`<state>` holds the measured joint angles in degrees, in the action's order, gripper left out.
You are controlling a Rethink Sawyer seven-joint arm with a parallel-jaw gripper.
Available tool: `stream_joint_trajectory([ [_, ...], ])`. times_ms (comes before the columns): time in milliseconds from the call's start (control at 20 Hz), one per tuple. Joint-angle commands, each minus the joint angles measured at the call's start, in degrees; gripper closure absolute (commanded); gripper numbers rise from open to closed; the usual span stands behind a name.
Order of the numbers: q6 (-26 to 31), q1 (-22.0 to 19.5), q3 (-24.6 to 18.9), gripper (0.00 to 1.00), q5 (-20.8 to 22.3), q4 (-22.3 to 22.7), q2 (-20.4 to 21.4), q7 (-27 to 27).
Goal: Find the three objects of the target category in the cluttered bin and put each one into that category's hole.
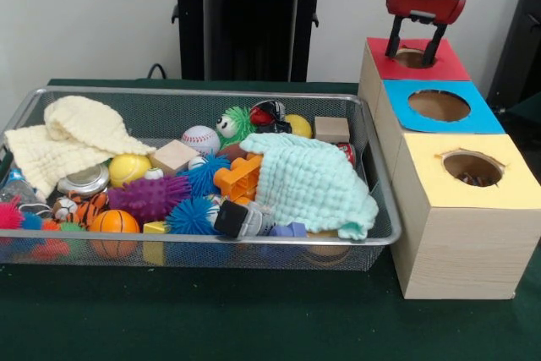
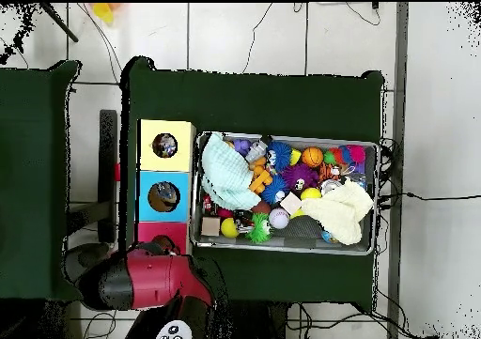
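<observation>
Hovering over the red-topped box (image 1: 412,61), the hand (image 1: 416,55) hangs with its two dark fingers (image 1: 394,40) spread apart and dipping toward the round hole there; nothing is held between them. In the overhead view the red arm (image 2: 146,279) covers most of that box, at the robot's edge of the table (image 1: 211,319).

Touching the red box is a blue-topped box (image 1: 439,107), and after it a yellow-topped box (image 1: 465,171) whose hole shows something dark inside. The three stand in a row along one short side of the table.

Just beside them lies the bin (image 1: 385,234), filling the middle of the table. At its end near the boxes a mint cloth (image 1: 308,183) lies draped over other things. At the opposite end a cream cloth (image 1: 72,137) is bunched against the wall. Between the two sit a baseball (image 1: 200,139), a yellow ball (image 1: 128,168), a small basketball (image 1: 114,221), a purple spiky ball (image 1: 148,196), blue spiky balls (image 1: 193,216), an orange plastic brick (image 1: 239,177) and a wooden block (image 1: 332,128).

None of the printed wrappers can be made out in the bin; whether any lie under the cloths I cannot tell.
</observation>
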<state>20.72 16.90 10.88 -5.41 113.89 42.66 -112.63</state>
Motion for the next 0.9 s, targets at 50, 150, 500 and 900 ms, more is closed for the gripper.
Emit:
stream_joint_trajectory([
  [50,-3.1,-1.3,-0.9,0.00,-3.4,-2.3,-2.4,-12.6],
  [150,-4.4,-2.0,-2.1,0.00,-4.0,-1.3,-2.1,-12.7],
  [500,-6.5,-3.9,-4.6,1.00,-4.5,0.7,-0.8,-11.2],
  [900,-7.0,-2.8,-3.1,1.00,-3.9,-0.5,-1.7,-11.1],
])
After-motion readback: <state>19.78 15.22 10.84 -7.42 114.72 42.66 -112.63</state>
